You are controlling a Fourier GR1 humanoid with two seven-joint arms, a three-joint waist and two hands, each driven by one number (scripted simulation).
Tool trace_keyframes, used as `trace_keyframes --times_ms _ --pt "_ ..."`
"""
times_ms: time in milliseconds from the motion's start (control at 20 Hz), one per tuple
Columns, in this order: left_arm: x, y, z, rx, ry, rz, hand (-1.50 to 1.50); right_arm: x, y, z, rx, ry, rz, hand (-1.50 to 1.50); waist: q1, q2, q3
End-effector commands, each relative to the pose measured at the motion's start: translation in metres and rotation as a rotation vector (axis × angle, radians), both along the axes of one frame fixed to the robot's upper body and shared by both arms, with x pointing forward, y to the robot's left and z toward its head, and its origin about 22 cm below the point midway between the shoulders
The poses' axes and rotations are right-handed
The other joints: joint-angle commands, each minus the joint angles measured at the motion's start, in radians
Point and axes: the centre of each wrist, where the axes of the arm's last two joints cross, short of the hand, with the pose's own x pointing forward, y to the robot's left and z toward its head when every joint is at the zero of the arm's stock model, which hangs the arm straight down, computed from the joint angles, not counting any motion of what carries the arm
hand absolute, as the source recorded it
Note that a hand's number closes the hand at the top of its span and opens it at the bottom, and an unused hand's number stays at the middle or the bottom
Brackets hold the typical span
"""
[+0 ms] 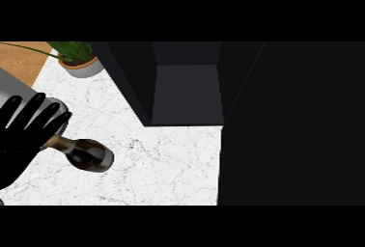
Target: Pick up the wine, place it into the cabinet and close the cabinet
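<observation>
my left hand (28, 126) is at the left edge, fingers straight and spread, not curled round anything. the wine bottle (87, 153) sits on the white marble bench (164, 164), its neck right at my fingers. the dark cabinet (187, 91) stands open ahead, a potted plant (78, 60) off to its left.
</observation>
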Motion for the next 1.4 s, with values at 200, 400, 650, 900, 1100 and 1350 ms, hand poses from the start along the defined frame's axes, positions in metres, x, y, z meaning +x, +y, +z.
trace_keyframes --times_ms 200,400,650,900,1100,1350 --pt "0.013 0.038 0.015 -0.023 0.048 -0.061 -1.5 -0.006 -0.005 0.01 0.011 0.014 0.019 -1.5 0.013 -0.001 0.002" --pt "-0.003 0.036 0.024 -0.002 0.046 -0.083 -1.5 -0.032 -0.015 0.028 0.009 0.034 0.034 -1.5 0.012 -0.003 0.002" --pt "-0.009 0.041 0.015 -0.015 0.063 -0.086 -1.5 -0.002 -0.003 0.045 -0.005 -0.002 0.005 -1.5 0.02 -0.001 0.001" --pt "-0.018 0.049 -0.008 0.0 0.05 -0.039 -1.5 -0.009 -0.013 0.031 0.008 0.018 0.032 -1.5 0.016 -0.002 0.002" --pt "-0.019 0.05 0.004 0.026 0.069 -0.017 -1.5 -0.016 -0.01 0.048 -0.012 0.027 0.02 -1.5 0.017 -0.002 0.001" --pt "0.0 0.076 0.0 0.048 0.076 0.023 -1.5 -0.021 -0.01 0.033 0.006 0.003 0.023 -1.5 0.01 -0.001 0.002"
